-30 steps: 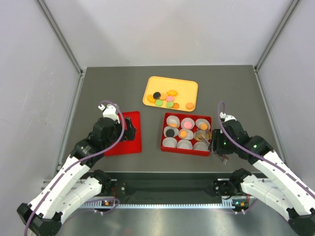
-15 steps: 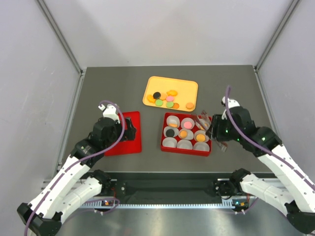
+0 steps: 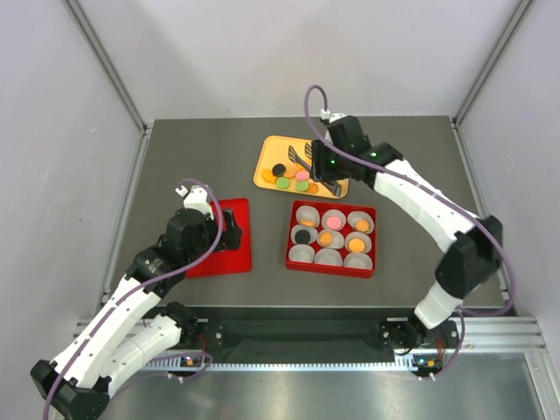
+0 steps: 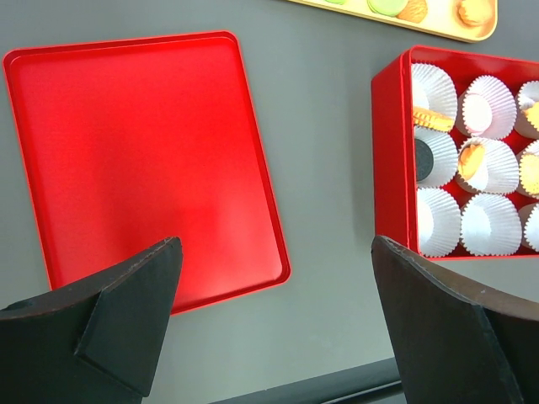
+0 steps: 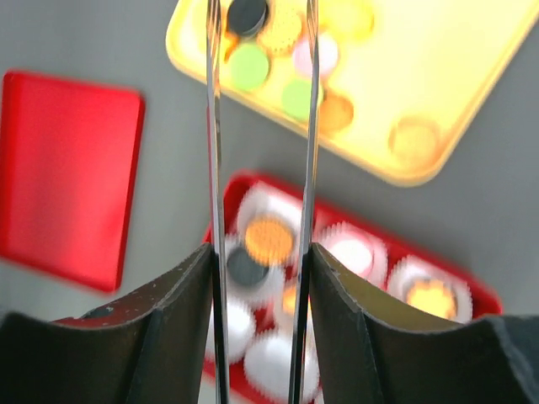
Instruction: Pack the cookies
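Observation:
Loose cookies (image 3: 293, 178) in orange, green, pink and black lie on the yellow tray (image 3: 337, 153). A few more sit in white paper cups inside the red box (image 3: 331, 268): a black one (image 3: 303, 236), orange ones and a pink one. My right gripper (image 3: 317, 163) hovers over the tray, shut on metal tongs (image 5: 215, 126). The tong blades stand apart, their tips near a black cookie (image 5: 246, 13), with nothing seen between them. My left gripper (image 4: 276, 252) is open and empty above the near edge of the red lid (image 4: 143, 151).
The red lid (image 3: 214, 258) lies flat to the left of the box. Several cups in the box's near row show only white paper. Grey walls with metal posts enclose the table at the back and both sides.
The right arm has swung from the box's right side up and left to above the yellow tray, carrying the tongs. The left arm has not moved.

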You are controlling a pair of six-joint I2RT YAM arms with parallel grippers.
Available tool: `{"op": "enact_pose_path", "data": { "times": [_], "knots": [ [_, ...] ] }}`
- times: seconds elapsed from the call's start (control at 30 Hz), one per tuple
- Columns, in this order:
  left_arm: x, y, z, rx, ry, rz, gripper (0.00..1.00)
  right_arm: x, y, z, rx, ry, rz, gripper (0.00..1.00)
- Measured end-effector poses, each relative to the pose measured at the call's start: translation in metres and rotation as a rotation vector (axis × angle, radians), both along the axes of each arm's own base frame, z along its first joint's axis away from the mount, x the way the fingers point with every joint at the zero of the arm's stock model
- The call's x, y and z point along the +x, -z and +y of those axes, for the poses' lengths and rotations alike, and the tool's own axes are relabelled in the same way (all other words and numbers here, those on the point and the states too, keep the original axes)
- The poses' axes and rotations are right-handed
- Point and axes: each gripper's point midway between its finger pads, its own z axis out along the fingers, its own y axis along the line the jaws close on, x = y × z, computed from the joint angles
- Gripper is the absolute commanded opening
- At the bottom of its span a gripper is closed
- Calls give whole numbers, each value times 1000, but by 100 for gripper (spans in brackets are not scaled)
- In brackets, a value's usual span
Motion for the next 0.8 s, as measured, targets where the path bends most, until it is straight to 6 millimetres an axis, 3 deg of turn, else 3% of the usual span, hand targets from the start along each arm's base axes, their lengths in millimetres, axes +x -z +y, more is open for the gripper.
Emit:
{"op": "enact_pose_path", "data": {
  "times": [0.07,0.17,0.27,0.6,0.8],
  "knots": [
    [0,0,0,1,-2,-1,99,22,8,11,-26,-1,-7,46],
    [0,0,0,1,-2,0,99,37,25,15,-69,-1,2,47],
    [0,0,0,1,-1,0,99,37,38,12,-103,0,25,47],
    [0,-1,0,0,-1,-3,99,37,44,11,-120,-5,32,46],
    [0,0,0,0,-1,-2,99,36,67,9,-152,-6,75,46]
  ]
}}
